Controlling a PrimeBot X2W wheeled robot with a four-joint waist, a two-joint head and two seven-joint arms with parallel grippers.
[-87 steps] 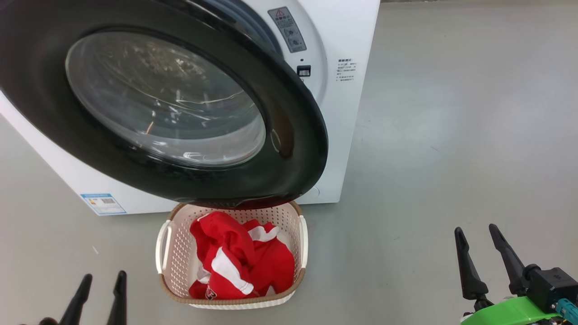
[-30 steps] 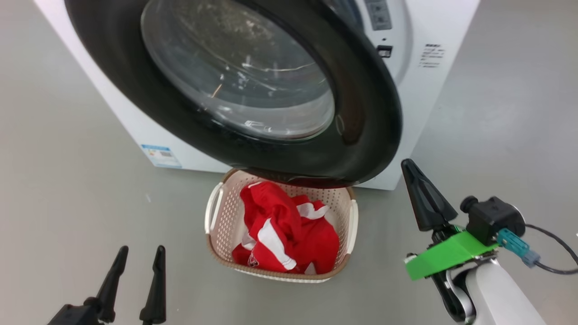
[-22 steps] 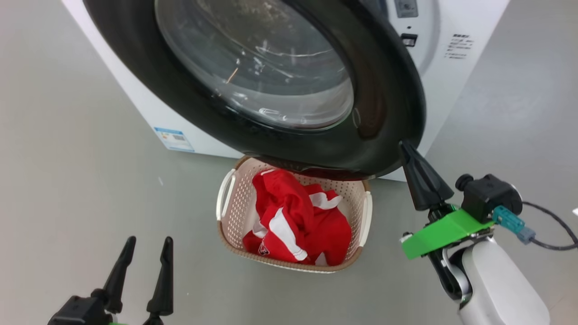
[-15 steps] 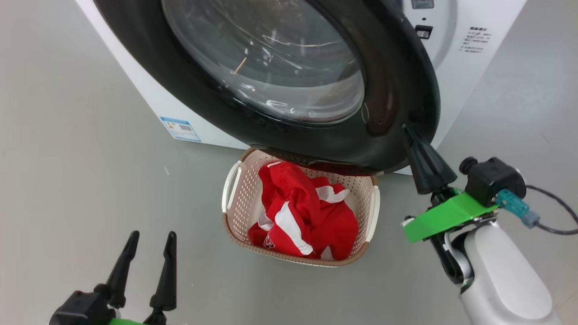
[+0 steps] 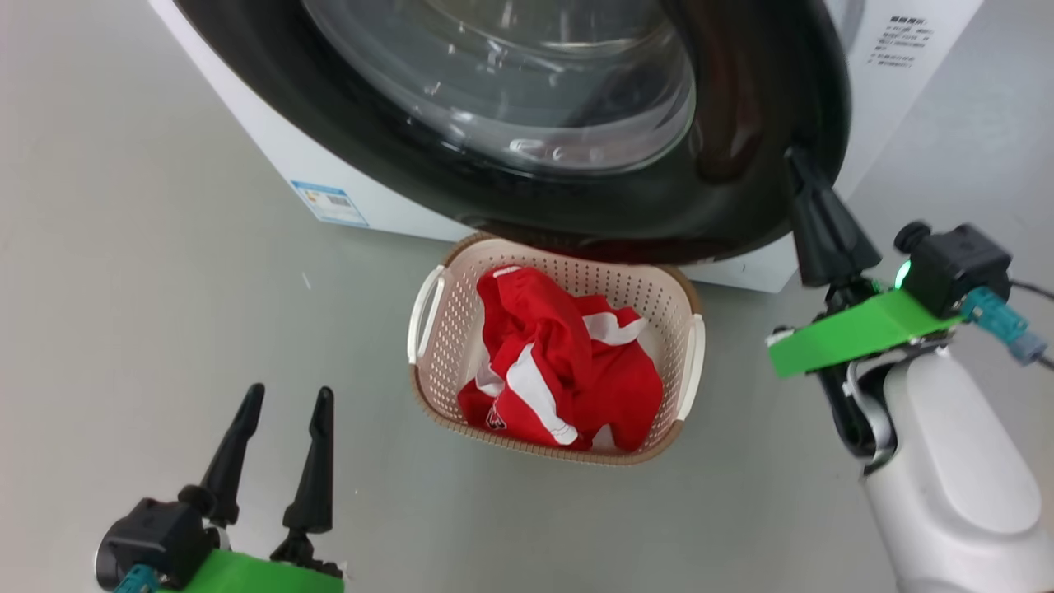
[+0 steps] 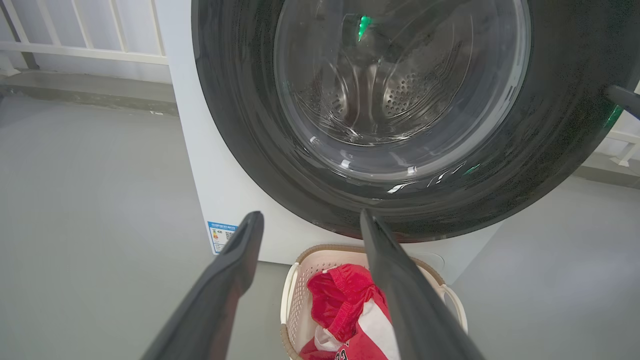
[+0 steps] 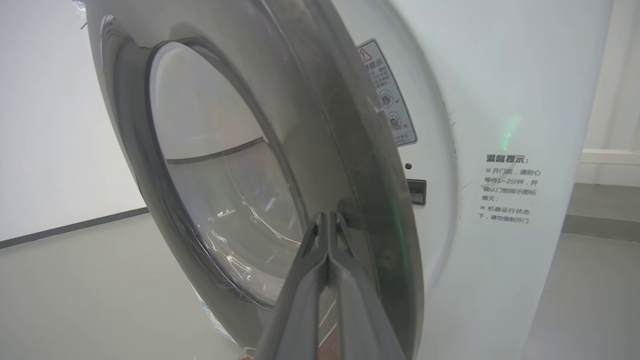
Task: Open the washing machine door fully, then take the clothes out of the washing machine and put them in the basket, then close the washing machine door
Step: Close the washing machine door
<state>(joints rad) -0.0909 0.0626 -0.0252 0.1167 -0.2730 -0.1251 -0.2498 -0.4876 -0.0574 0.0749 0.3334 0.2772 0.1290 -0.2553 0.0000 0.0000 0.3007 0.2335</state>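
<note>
The washing machine door, glossy black with a clear glass bowl, stands partly open in front of the white washing machine. My right gripper is shut, and its tip rests against the door's right rim. The right wrist view has that gripper at the door's outer edge, beside the washer front. The cream basket sits on the floor under the door, holding the red and white clothes. My left gripper is open and empty, low at the left, pointing toward the washing machine.
Grey floor lies all around the basket. A blue label sticker marks the washer's lower front. A white railing runs behind the machine. The door latch slot and a warning label show on the washer front.
The head camera has shifted. My shut right gripper has risen to the door's right rim, and the door has swung closer to the washer front. The left gripper stays open.
</note>
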